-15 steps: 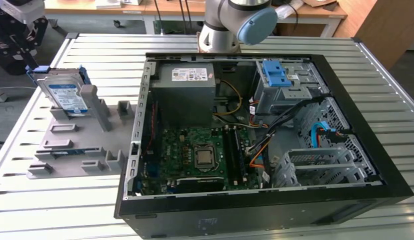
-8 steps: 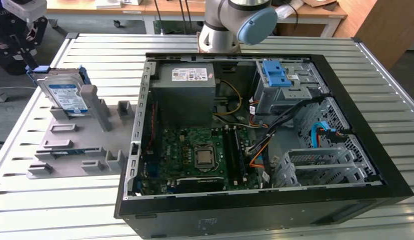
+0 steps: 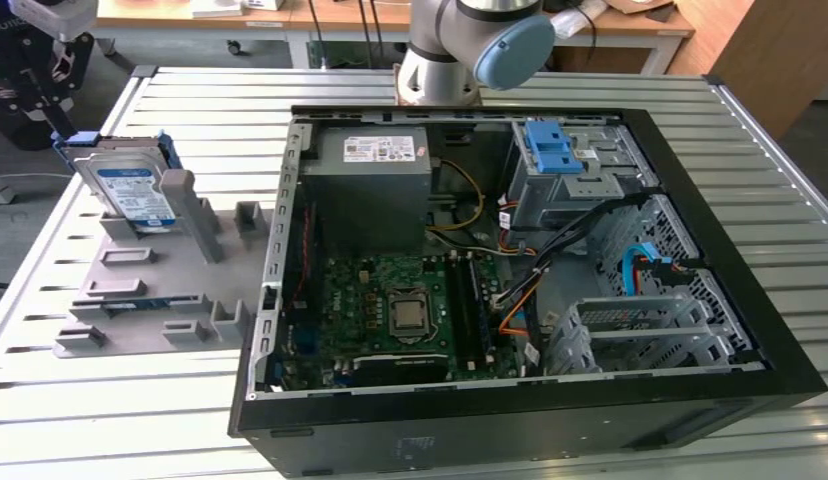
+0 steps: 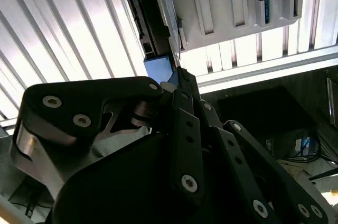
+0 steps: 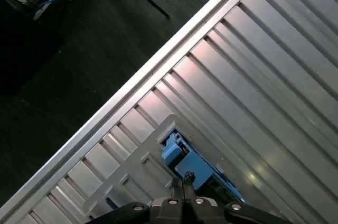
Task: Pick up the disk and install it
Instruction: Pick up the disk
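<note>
Hovering: gripper [image 5: 185, 182] at disk's [image 3: 131, 188] top edge | disk upright in grey fixture [image 3: 147, 300] beside computer case [image 3: 521, 425] | claw width: shut | risk: off-centre grip tilts, jams disk.

Slatted table [image 3: 201, 100], dark floor [image 5: 79, 60], perhaps wooden desk [image 3: 347, 12].

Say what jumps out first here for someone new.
The open PC case takes up the middle of the exterior view, its motherboard exposed. At the exterior view's left, the disk stands on edge in a grey fixture, and the gripper hangs just above it.
</note>
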{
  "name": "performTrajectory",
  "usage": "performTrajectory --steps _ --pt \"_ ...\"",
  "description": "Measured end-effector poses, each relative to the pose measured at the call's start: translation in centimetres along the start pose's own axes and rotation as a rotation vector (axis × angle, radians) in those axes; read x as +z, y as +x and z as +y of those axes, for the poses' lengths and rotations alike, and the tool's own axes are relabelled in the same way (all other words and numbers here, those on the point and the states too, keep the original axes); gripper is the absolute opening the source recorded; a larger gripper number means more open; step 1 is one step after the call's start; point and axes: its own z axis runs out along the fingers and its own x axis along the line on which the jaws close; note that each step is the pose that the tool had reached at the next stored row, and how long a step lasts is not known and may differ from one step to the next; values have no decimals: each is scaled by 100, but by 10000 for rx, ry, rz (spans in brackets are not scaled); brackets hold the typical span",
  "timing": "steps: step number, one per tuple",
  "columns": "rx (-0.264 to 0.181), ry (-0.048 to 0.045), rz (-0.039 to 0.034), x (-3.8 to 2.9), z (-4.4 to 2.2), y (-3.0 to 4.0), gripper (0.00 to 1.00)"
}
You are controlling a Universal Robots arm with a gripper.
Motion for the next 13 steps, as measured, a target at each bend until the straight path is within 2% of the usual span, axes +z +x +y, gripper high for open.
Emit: performTrajectory --steps 13 --pt "-1017 7 42 0 0 0 11"
